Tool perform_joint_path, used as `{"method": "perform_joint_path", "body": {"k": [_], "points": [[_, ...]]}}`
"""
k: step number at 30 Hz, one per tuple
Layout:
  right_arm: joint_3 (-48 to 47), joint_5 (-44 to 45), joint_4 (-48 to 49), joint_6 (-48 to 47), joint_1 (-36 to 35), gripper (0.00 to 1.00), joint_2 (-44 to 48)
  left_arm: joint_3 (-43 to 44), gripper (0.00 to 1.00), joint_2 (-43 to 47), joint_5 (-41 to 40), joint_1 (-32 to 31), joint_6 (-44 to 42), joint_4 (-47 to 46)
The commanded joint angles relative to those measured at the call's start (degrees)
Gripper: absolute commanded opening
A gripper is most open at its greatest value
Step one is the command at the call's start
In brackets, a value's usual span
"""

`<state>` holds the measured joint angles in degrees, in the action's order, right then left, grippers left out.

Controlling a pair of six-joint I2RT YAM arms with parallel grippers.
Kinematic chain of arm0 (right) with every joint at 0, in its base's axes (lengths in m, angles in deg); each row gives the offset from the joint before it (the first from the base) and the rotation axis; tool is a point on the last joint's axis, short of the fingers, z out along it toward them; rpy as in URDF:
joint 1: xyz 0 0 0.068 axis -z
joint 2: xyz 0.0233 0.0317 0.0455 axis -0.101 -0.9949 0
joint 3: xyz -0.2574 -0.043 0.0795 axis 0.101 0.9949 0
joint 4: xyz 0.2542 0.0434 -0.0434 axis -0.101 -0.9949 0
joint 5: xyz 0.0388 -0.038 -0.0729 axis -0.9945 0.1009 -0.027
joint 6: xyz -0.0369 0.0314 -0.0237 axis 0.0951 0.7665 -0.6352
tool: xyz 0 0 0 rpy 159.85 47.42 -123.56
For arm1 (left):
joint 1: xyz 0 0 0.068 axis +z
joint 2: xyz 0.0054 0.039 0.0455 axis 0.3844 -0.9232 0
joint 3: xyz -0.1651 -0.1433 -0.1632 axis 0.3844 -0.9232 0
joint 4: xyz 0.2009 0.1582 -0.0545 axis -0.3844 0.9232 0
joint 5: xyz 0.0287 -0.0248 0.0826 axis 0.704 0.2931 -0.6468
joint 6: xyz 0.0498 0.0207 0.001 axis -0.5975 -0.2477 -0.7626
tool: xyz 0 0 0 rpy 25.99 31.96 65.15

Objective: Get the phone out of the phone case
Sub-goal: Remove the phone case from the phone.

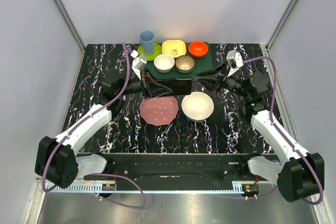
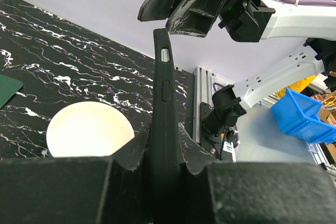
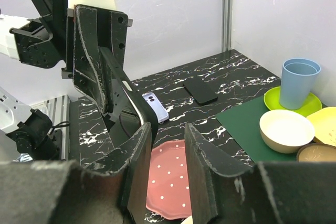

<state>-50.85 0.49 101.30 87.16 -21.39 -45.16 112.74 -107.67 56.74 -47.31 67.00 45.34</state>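
Phone [image 1: 177, 86] inside phone case [image 2: 163, 119], clamped edgewise aloft by left gripper [image 2: 164, 153]; right gripper [image 3: 168, 135] level opposite, jaws part-spread, gripping nothing.

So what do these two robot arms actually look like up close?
The left arm and right arm match: slim white shells linked by chunky black joints, with a purple cable looping along each. Each ends in two black fingers, wedge-shaped with scuffed, greyish edges, plus a small white camera box by the wrist.
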Motion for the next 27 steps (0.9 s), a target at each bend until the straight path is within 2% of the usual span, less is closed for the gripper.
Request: {"method": "perform_joint_path", "body": {"k": [1, 27], "points": [[0.0, 0.6, 3.4, 1.2, 0.3, 0.37, 0.1, 3.0, 0.00, 1.1, 0.3, 0.1, 0.4, -6.1], [0.1, 0.5, 3.0, 0.8, -0.5, 0.37, -0.5, 3.1, 0.00, 0.7, 0.1, 0.0, 0.0, -5.6]]}}
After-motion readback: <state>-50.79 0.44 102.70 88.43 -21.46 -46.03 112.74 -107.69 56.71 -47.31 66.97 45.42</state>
